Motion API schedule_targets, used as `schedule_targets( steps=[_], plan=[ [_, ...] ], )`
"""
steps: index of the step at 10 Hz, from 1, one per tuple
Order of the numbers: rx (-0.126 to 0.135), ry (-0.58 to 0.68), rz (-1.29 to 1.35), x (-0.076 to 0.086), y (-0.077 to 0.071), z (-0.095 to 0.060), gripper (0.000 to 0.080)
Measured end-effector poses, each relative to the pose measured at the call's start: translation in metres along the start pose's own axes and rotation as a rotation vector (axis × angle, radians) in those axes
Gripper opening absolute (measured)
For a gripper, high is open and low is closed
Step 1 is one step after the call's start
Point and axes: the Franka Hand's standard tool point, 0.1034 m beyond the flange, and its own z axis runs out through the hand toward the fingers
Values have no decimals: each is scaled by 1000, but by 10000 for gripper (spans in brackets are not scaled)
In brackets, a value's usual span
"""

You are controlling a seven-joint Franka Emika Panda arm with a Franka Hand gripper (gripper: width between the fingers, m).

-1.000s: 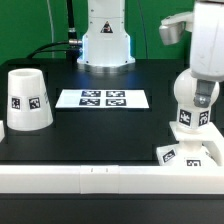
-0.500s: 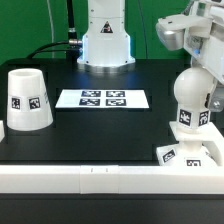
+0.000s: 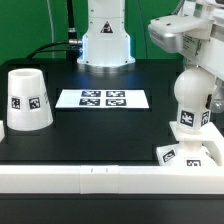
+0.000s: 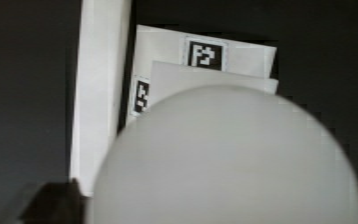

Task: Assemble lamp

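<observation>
While your wrist view shows the bulb as a smooth white dome, it stands on the base at the exterior view's right of the marker board, gripper opening impossible to tell.

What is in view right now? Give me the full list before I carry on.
shade: one, white, tagged, upright on the table at the exterior view's left.
bulb: one, white, tagged, upright on the base at the exterior view's right.
base: one, white, raised, tagged, by the front rail at the exterior view's right.
marker board: one, white with four tags, flat at mid-table.
rail: one, white, along the table's front edge.
table: one, black.
arm: one, white, its foot at the back of the table.
gripper: one, around the bulb, opening impossible to tell.
</observation>
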Motion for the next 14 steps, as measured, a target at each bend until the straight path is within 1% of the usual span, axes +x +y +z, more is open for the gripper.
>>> schedule_targets(
  steps=[4, 6, 7, 9, 14],
  plan=[
    [2, 2, 21, -1, 0, 0, 574],
    [9, 13, 204, -4, -1, 0, 574],
    [17, 30, 351, -4, -1, 0, 576],
    [35, 36, 532, -4, -2, 0, 576],
    [44, 34, 881, -3, -1, 1, 576]
  ],
)
